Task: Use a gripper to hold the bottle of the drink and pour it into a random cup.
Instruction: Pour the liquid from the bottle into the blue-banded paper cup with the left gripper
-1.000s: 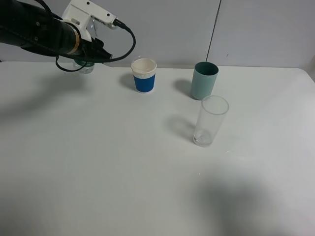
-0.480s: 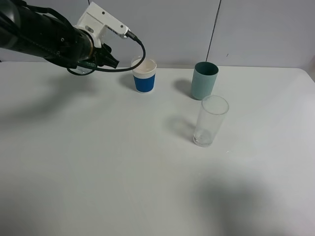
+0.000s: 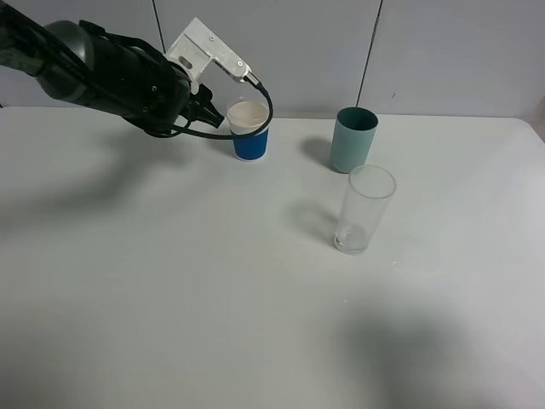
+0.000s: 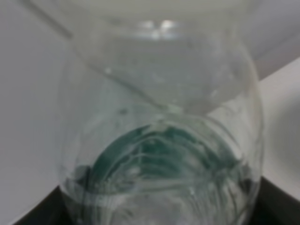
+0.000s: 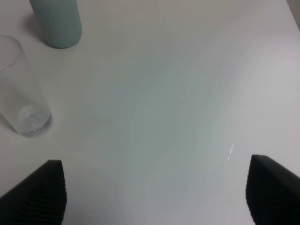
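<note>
My left gripper [image 3: 211, 115] is clamped around the bottle [image 4: 159, 140]. In the wrist view its clear body and green label fill the frame, with my dark fingers just showing at either side. A second ago I held it well off to the side of the cup [image 3: 249, 129]. Since then I have swung the arm across, and the gripper tip now sits just beside the cup's rim, on the side away from the teal cup [image 3: 352, 139]. The wrist has rolled too, so the white bracket [image 3: 204, 51] is tipped over towards the cup.

From the high camera my own arm hides the bottle, so I cannot tell whether its mouth is over the opening yet. I see no stream of the drink, and I cannot make out its level inside the bottle. I judge the carry nearly done and the tilt begun, with the pour itself still ahead.

The cup stands upright on the surface [image 3: 170, 281]. The tall glass [image 3: 364, 209] stands in front of the teal cup, well clear of me. My right gripper [image 5: 154, 197] hangs with its fingers spread and empty, far from the cup.
</note>
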Tool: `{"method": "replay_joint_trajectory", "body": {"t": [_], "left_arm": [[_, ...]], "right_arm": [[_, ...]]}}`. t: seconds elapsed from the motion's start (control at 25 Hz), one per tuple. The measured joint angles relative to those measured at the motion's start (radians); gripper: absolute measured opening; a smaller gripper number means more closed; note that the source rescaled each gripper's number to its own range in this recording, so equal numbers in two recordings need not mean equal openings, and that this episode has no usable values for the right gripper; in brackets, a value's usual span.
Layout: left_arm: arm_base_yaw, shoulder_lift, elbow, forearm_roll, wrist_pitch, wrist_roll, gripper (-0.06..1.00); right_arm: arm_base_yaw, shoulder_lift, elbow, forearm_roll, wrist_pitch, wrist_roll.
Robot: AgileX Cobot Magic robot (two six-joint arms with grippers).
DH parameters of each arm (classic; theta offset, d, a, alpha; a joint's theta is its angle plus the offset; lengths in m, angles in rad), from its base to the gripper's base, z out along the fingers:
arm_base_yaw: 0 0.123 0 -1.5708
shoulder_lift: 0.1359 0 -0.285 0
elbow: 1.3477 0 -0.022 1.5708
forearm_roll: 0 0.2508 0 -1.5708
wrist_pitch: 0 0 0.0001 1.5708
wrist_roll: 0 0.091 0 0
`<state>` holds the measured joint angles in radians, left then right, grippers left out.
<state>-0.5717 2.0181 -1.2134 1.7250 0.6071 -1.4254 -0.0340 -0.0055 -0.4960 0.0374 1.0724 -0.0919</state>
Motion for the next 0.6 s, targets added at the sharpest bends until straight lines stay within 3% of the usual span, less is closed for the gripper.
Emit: {"method": "replay_joint_trajectory", "body": {"t": [0.32,0.6], "left_arm": [[-0.029,0.075,-0.059,-0.002,0.134,0.104,0.00],[-0.042,0.108,-0.083,-0.002,0.159,0.146,0.00]], "right_arm": [[0.000,0.000,0.000,0.000,0.000,0.000],[0.000,0.000,0.000,0.000,0.000,0.000]]}}
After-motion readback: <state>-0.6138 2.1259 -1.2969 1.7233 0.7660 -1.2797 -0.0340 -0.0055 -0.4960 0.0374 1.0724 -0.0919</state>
